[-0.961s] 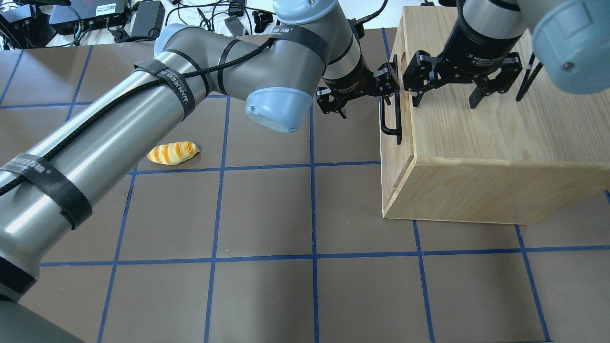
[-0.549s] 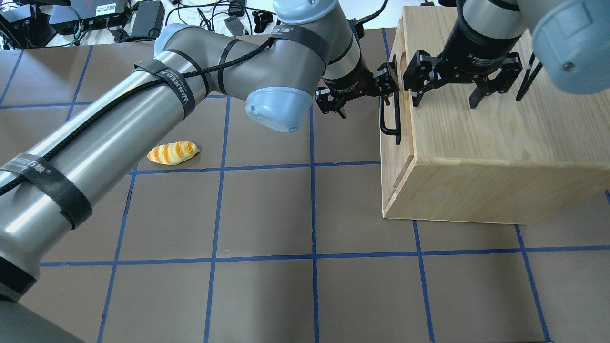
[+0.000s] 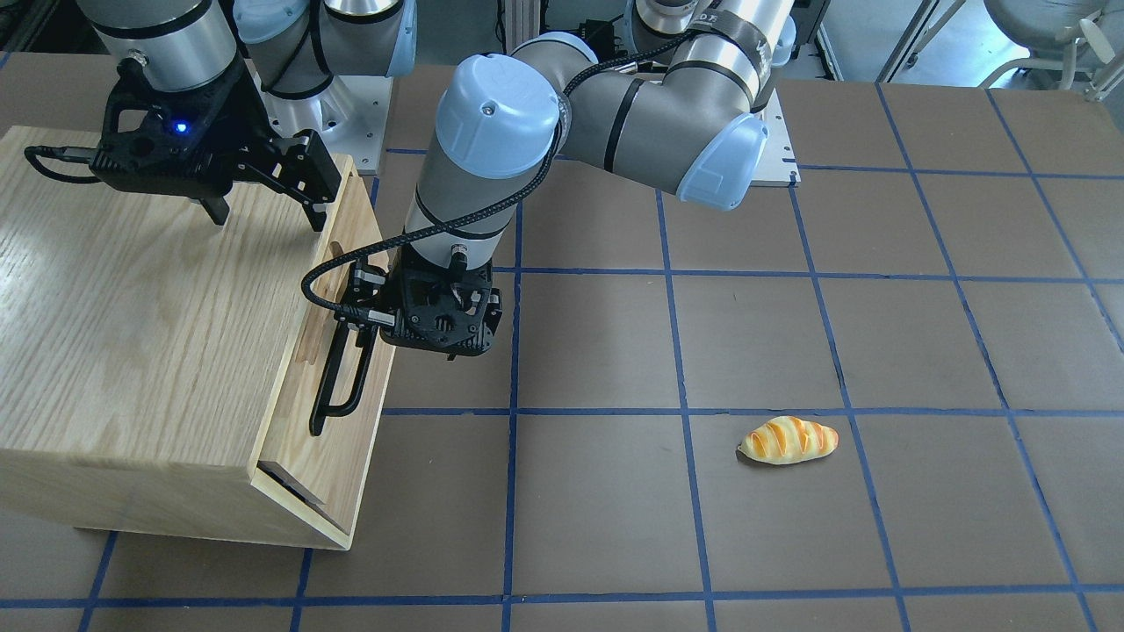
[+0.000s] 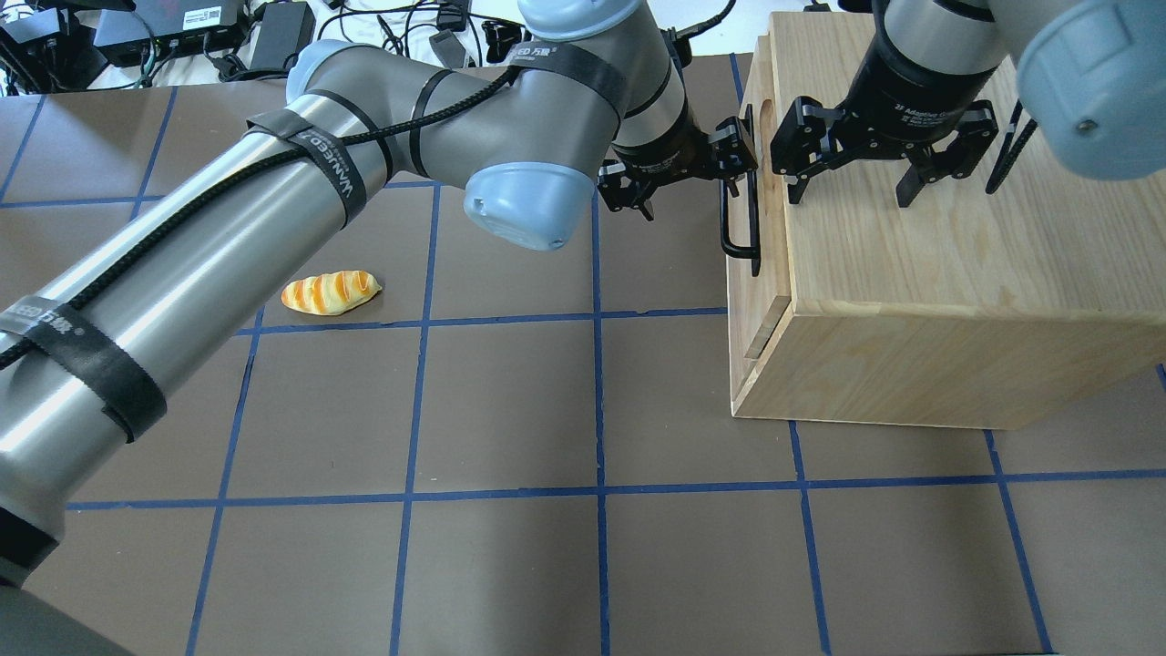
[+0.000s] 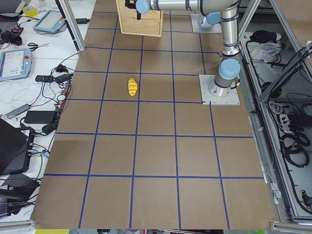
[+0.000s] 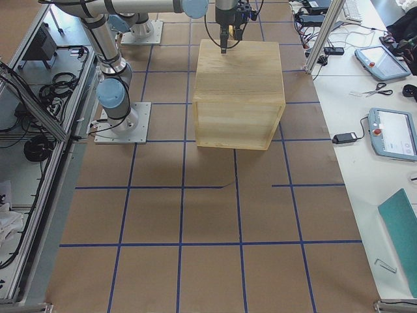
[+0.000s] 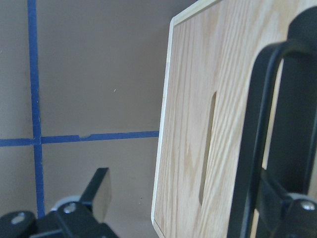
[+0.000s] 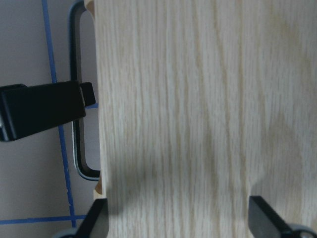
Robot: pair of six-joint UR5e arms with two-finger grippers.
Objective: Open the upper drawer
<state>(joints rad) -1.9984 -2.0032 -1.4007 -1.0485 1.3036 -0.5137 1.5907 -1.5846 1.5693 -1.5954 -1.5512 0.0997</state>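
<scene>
The upper drawer (image 4: 749, 301) is pulled a little way out of the oak cabinet (image 4: 956, 255), with a gap showing at its near corner. Its front (image 3: 356, 448) bears a black bar handle (image 4: 740, 223) and an oblong slot (image 7: 208, 148). My left gripper (image 4: 688, 175) is open, with one finger (image 7: 292, 208) hooked behind the handle (image 7: 252, 148) and the other finger (image 7: 99, 191) out over the table. My right gripper (image 4: 852, 187) is open, with its fingertips (image 3: 314, 211) down on the cabinet's top (image 3: 132, 307) near the drawer edge. The handle also shows in the right wrist view (image 8: 77, 99).
A toy bread loaf (image 4: 330, 292) lies on the brown mat to the right in the front-facing view (image 3: 788, 440). Cables and power bricks (image 4: 182, 36) lie beyond the far table edge. The cabinet stands at the table's right end (image 6: 238, 85).
My left gripper has moved a little to the left with the handle. The upper drawer has slid slightly further out. The right gripper has stayed in place.
</scene>
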